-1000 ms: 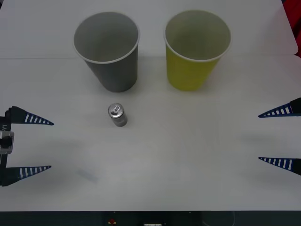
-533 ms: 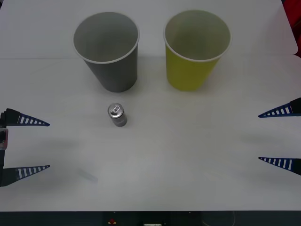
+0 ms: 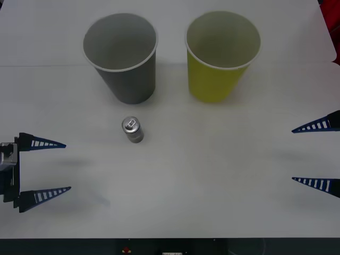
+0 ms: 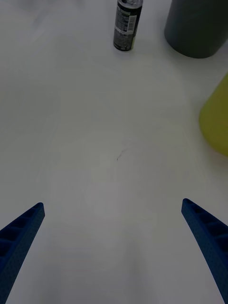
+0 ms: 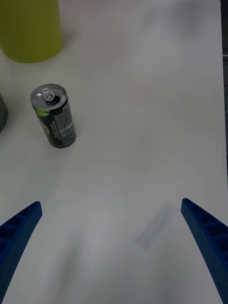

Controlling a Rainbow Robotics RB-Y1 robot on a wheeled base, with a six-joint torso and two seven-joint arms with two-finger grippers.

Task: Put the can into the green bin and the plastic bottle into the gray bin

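The print on the can point(image 5: 55, 116) is too small for me to read. In my right wrist view the can's point(image 4: 127, 23) top is cut off, as are the upper gray bin point(image 4: 197, 26) and most of the green bin point(image 4: 216, 118).

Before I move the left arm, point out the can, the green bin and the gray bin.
can point(image 3: 132, 126): front view, silver top.
green bin point(image 3: 215, 85): front view, yellow-green outer wall.
gray bin point(image 3: 132, 82): front view, dark outer wall.
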